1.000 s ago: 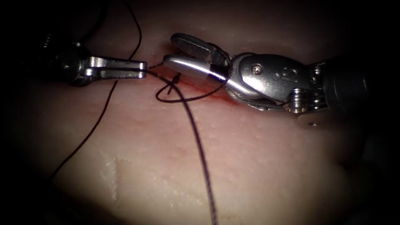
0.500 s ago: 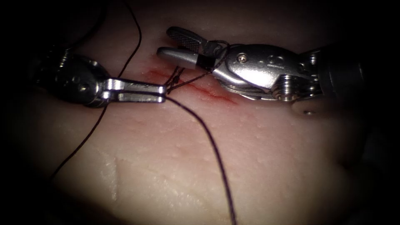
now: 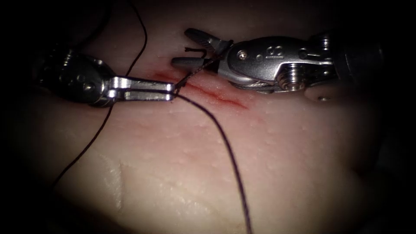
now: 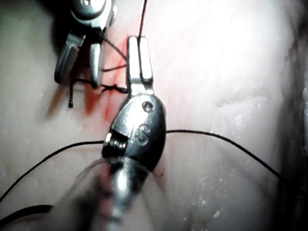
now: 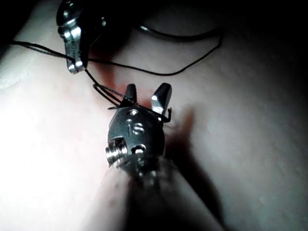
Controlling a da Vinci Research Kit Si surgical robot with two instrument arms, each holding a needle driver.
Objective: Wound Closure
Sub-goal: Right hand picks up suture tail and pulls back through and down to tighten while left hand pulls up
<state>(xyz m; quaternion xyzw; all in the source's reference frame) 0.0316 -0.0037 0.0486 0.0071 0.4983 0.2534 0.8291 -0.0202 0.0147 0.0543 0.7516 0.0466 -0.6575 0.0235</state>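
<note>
Comparing with the picture a second earlier, the open loop of dark thin thread point(image 3: 190, 77) that lay slack over the red slit-like cut point(image 3: 216, 93) is seen drawn down into a tight crossing at the tip of the left arm's silver straight-jawed tool point(image 3: 167, 91) — jaws closed flat on the thread. The right arm's silver wristed tool point(image 3: 190, 50) is held with jaws parted, thread wound round their base, nothing clamped. On the pale pork tissue point(image 3: 195, 173) a knot is judged to be tightening; a curved needle is made out beyond the left tool.

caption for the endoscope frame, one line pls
Left tool shut on thread at the cut; right tool open.
</note>
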